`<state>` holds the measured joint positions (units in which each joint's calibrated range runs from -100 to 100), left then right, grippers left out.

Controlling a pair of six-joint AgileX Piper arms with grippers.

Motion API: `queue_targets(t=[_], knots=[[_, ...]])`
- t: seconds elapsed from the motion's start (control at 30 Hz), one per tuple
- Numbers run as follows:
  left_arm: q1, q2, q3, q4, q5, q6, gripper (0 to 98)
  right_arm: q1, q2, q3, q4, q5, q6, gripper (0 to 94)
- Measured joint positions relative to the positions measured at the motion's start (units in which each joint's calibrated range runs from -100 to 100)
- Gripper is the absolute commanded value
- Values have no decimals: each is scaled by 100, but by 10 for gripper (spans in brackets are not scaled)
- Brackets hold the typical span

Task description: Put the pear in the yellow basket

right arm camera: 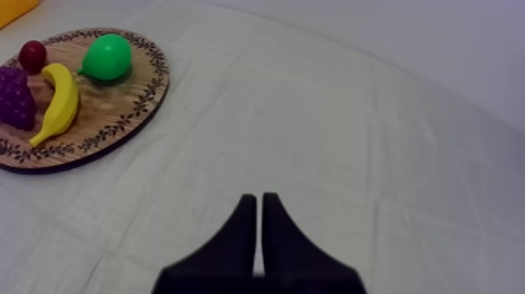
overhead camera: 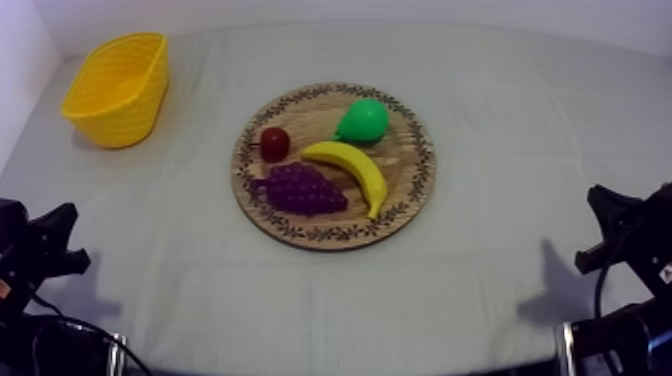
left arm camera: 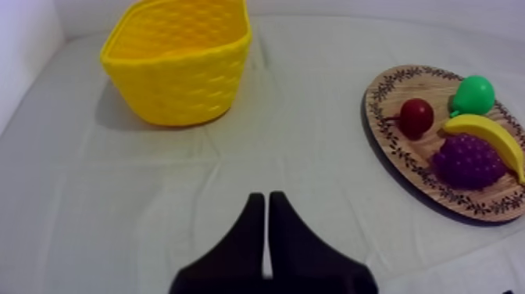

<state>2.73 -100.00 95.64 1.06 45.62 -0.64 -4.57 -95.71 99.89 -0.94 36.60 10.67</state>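
Note:
A green pear (overhead camera: 362, 120) lies on the far right part of the round wooden board (overhead camera: 410, 190) in the middle of the table; it also shows on the board as the pear (left arm camera: 473, 95) and the pear (right arm camera: 106, 58). The yellow basket (overhead camera: 118, 88) stands at the far left, seen close as the basket (left arm camera: 181, 64). My left gripper (overhead camera: 62, 240) hovers at the left edge, its fingers together in a narrow wedge (left arm camera: 266, 205), shut on nothing. My right gripper (overhead camera: 606, 228) hovers at the right, likewise shut (right arm camera: 258, 205). Both are far from the board.
On the board with the pear lie a banana (overhead camera: 352, 170), a bunch of purple grapes (overhead camera: 300, 189) and a small red fruit (overhead camera: 274, 143). Grey-white cloth (overhead camera: 520, 130) covers the table between the board and both arms.

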Motion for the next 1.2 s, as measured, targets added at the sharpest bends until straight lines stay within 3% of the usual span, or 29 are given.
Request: queue_targets(t=[0.5,0.73,0.97,1.07,1.2], knots=[[-4,0,0,0,0,-12,0,0,0,0,0,0,5,4],[49,0,7,-11,-42,-269,0,0,0,0,0,0,2,4],[337,0,-18,7,-71,17,1,0,0,0,0,0,-4,4],[547,0,-18,113,-218,27,1,0,0,0,0,0,-1,4],[853,81,-28,467,-475,-213,1,0,0,0,0,0,-1,4]])
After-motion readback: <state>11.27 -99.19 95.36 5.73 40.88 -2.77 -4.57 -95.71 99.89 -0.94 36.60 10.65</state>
